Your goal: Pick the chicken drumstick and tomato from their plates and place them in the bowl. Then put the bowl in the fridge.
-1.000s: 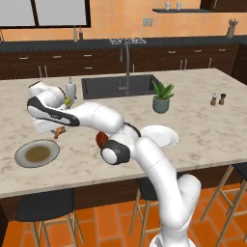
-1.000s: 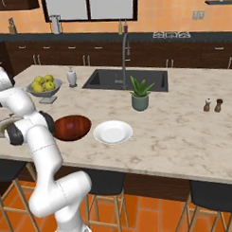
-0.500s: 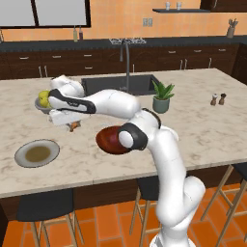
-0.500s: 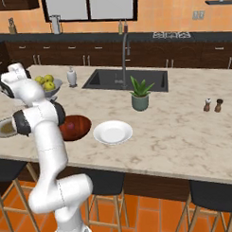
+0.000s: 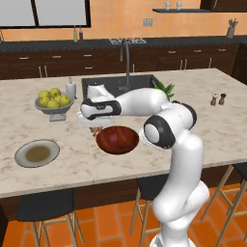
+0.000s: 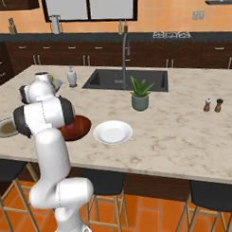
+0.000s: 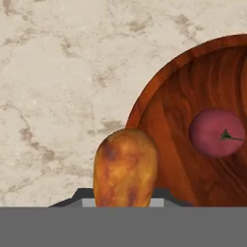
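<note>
One tomato (image 7: 217, 132) lies in the bowl (image 5: 117, 140); the gripper (image 5: 95, 129), nearly closed, grips one drumstick (image 7: 125, 169).

I am seeing the marble counter (image 5: 226, 132) carrying the wooden bowl (image 5: 117, 140), two plates (image 5: 37, 153) (image 6: 113, 132), the apple bowl (image 5: 54, 102) and a plant (image 6: 140, 95).

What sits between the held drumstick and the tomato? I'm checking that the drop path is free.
In the hand view, the bowl's rim and sloping inner wall lie between the chicken drumstick and the tomato; nothing else.
</note>
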